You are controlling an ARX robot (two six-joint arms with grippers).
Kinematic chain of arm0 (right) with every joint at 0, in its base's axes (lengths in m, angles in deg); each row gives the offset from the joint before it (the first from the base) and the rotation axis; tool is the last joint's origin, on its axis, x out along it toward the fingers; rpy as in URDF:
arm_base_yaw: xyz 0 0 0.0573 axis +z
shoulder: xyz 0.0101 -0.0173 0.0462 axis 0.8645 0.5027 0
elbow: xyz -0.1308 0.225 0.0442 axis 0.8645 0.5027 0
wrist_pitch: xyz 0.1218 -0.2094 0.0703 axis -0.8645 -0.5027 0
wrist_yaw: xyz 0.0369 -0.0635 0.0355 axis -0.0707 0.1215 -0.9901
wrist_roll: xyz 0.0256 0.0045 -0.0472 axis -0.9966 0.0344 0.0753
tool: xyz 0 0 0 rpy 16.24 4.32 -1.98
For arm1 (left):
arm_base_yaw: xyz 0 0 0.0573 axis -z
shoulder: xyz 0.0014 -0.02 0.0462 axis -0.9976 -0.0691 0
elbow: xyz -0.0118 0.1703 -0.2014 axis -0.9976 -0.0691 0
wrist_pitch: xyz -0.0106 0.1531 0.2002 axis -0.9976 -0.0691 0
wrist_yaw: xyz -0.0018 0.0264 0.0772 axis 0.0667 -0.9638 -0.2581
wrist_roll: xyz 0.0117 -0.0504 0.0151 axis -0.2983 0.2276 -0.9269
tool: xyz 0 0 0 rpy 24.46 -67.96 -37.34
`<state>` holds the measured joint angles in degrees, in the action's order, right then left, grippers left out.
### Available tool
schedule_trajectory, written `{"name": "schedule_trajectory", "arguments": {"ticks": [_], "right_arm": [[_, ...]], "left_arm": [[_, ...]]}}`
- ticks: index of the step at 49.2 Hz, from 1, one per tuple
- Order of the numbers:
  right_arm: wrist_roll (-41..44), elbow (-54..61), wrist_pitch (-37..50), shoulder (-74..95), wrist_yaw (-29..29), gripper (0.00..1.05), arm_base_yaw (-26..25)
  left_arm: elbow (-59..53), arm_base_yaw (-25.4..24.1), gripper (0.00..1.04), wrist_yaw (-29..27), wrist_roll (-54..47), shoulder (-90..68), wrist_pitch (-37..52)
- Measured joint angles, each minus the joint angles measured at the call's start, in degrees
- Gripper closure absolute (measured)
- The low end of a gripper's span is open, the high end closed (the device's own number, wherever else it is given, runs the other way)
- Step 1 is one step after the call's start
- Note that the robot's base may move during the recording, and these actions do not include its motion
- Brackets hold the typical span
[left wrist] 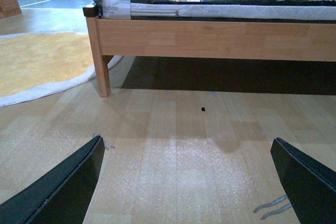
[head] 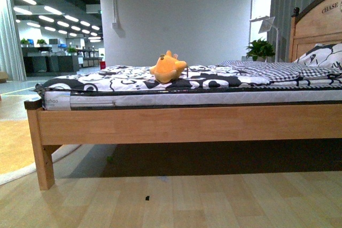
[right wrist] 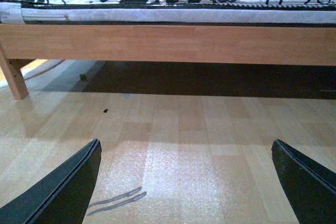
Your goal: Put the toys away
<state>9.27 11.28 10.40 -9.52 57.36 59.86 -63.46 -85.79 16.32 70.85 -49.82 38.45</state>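
Orange-yellow and soft, the plush toy [head: 168, 68] lies on top of the bed [head: 187, 124]. It rests on the black-and-white patterned bedspread [head: 123, 78], roughly midway along the side that faces the robot. A grey checked blanket [head: 267, 69] lies toward the headboard [head: 318, 25], well apart from the toy, with a patterned pillow [head: 323, 56] just beside it. The bed has a pale wooden frame and stands on a light wood floor [head: 214, 201]. A yellow rug [head: 13, 148] with a pale border lies near the foot-end leg. The left claw [left wrist: 186, 139] hangs low over the floor, its two dark fingers [left wrist: 68, 182] spread wide and empty. The right claw [right wrist: 185, 141] is likewise wide and empty, over the floorboards in front of the bed and well apart from the toy.
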Motion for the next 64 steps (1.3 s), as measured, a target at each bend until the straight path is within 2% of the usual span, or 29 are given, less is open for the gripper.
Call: {"name": "schedule_trajectory", "arguments": {"ticks": [64], "right_arm": [[0.0,0.0,0.0,0.0,0.0,0.06,0.0]], "left_arm": [[0.0,0.0,0.06,0.0,0.0,0.0,0.0]]}}
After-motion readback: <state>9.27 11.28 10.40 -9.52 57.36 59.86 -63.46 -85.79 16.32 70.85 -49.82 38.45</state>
